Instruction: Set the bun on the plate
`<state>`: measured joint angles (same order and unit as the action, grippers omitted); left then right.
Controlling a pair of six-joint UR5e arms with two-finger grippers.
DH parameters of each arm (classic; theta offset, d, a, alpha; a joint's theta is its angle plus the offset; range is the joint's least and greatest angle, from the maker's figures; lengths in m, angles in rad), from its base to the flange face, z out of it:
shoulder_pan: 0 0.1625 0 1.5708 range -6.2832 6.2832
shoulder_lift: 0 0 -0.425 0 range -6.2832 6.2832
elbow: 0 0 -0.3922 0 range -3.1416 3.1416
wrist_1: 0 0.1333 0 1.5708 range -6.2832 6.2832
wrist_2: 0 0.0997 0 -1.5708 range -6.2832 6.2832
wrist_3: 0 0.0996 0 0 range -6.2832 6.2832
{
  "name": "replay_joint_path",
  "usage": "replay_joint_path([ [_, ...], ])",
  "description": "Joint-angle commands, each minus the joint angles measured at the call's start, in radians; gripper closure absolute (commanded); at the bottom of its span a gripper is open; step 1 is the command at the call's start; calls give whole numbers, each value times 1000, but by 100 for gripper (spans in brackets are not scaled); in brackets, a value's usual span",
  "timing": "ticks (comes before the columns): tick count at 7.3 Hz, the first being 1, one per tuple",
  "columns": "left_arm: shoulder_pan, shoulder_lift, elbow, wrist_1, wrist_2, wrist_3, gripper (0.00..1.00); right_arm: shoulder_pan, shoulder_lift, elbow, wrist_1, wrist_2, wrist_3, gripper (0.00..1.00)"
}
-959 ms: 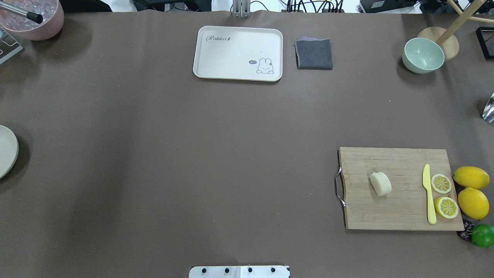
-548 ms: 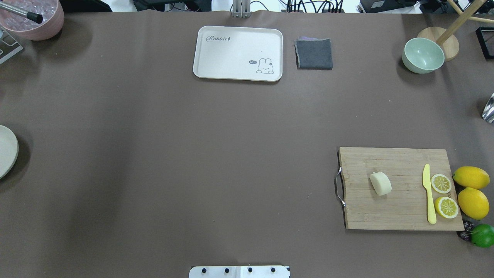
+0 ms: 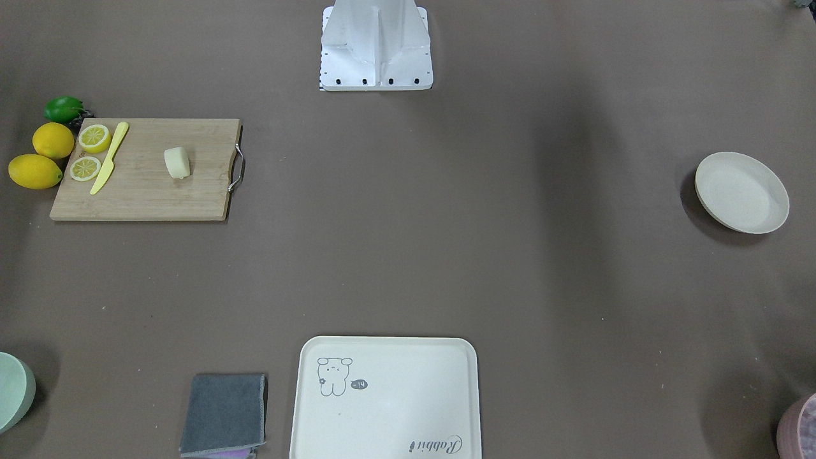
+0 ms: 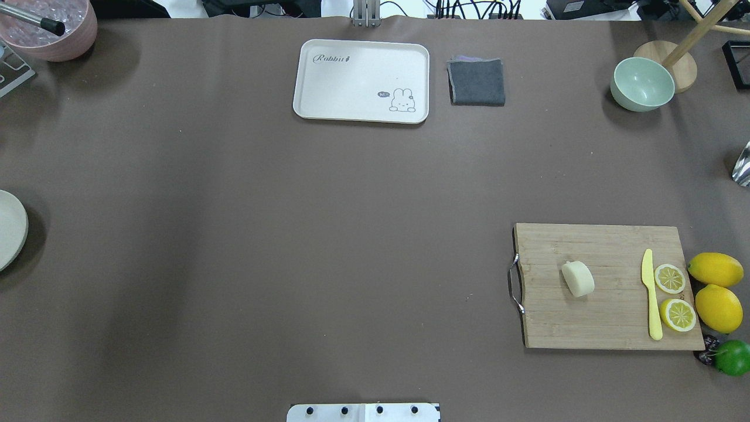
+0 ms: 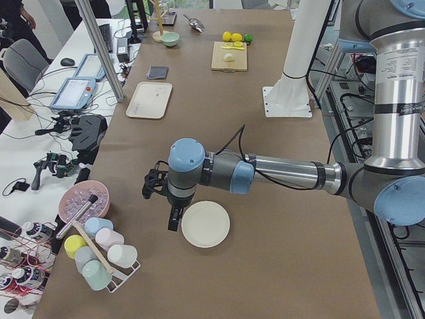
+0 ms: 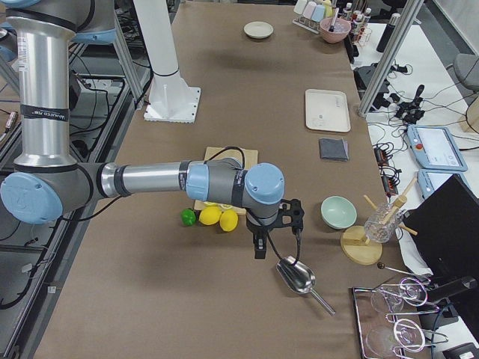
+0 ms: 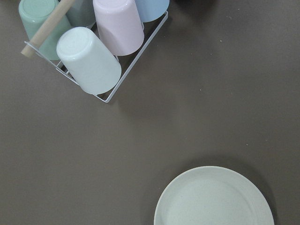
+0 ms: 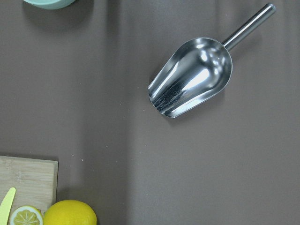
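The bun (image 4: 578,278) is a pale cream lump lying on the wooden cutting board (image 4: 609,310) at the table's right; it also shows in the front view (image 3: 177,162). The off-white plate (image 3: 741,192) sits alone at the far left edge, cut off in the overhead view (image 4: 9,234). My left gripper (image 5: 172,218) hangs just beside the plate (image 5: 206,224); I cannot tell whether it is open or shut. My right gripper (image 6: 260,245) hovers past the lemons, near a metal scoop (image 6: 296,275), well away from the bun; its state cannot be told either.
A yellow knife (image 4: 650,296), two lemon slices (image 4: 670,278), whole lemons (image 4: 715,269) and a lime (image 4: 732,357) lie at the board's right end. A rabbit tray (image 4: 361,81), grey cloth (image 4: 477,82) and green bowl (image 4: 642,84) stand along the back. A cup rack (image 7: 89,51) is near the plate.
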<state>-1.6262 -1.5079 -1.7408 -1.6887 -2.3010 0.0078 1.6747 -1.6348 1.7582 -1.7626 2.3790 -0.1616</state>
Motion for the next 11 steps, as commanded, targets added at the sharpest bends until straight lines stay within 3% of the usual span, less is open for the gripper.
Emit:
replay_joint_path([
  [1, 2, 0, 1, 1, 3, 1, 2, -1, 4, 0, 0, 2, 1, 0],
  [11, 5, 0, -11, -2, -2, 0, 2, -4, -8, 10, 5, -1, -4, 0],
])
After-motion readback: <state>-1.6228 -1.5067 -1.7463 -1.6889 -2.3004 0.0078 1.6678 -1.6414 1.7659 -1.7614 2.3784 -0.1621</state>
